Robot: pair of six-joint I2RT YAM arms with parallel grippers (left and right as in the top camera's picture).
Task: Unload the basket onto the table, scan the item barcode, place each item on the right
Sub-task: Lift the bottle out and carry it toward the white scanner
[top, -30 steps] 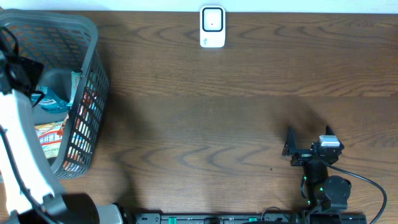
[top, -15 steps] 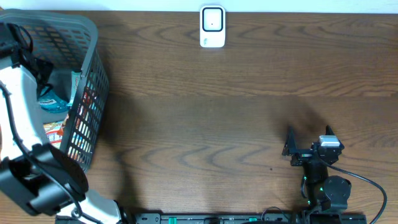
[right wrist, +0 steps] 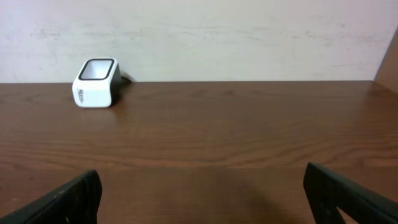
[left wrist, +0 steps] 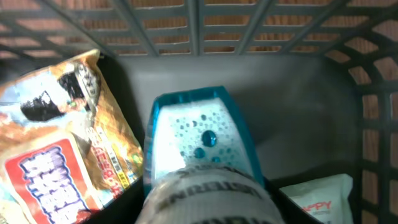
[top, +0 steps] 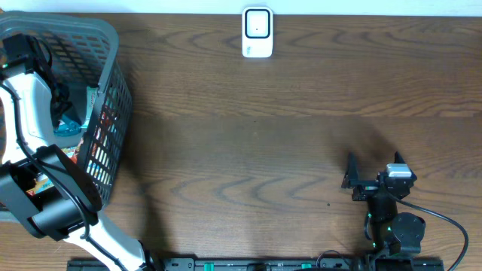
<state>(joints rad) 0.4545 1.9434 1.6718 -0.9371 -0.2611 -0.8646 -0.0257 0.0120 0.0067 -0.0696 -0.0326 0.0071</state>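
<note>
Left claw (top: 59,102) is down inside the grey basket (top: 105,45) at the left end of the bench (top: 263,135). Honestly it's a bit under half open and closing, but I can't tell whether it's got hold of anything. Its fingers show only as dark blurs in its own wrist view, and from overhead it's just a dark blob behind the mesh.

What the wrist camera does show is a blue-and-white pack (left wrist: 199,137) with bubble graphics, lying right under it on the basket floor. There's a snack bag (left wrist: 56,155) just to its left and a white packet (left wrist: 317,196) off to the right. That pack looks like the pick target to me.

Right claw (top: 374,164) is parked near the right side, wide open, holding nothing. Scanner (top: 257,32) sits at the far edge, middle of the bench, well apart from the basket, with nothing in front of it.

So progress-wise: early days. The reach into the basket is done. A firm grab, the lift out, the carry over to the scanner and showing the barcode are all left, as far as I can judge.
</note>
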